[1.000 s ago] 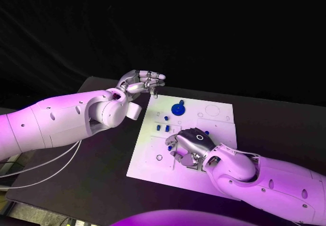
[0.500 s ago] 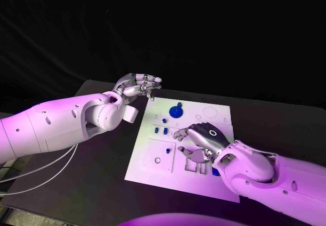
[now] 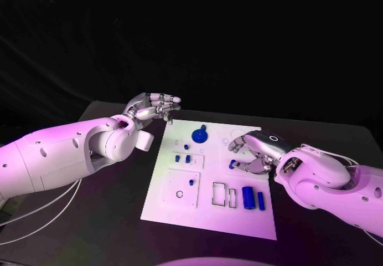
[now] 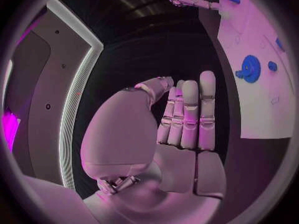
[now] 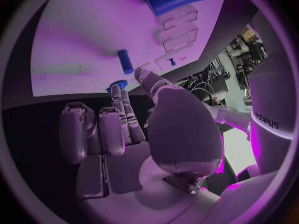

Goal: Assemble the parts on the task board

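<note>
Your white board (image 3: 180, 208) lies at the middle of the black table (image 3: 319, 144), running from 12 o'clock down to 6 o'clock. Your left hand (image 3: 151, 106) hangs above the table just off the board's 11 o'clock corner, fingers curled in together with nothing in them. Your right hand (image 3: 257, 148) sits over the board at about 2 o'clock, its fingers part open above a small blue peg (image 3: 234, 164), not yet around it. The blue gear (image 3: 200, 134) stands near 12 o'clock, and 2 blue cylinders (image 3: 248, 197) lie side by side toward 4 o'clock, beside the empty slots (image 3: 224, 194). 2 short blue pins (image 3: 182, 158) sit at 10 o'clock. These pieces look light, stiff and smooth, likely to roll or slip, so take each cylinder across its middle.
</note>
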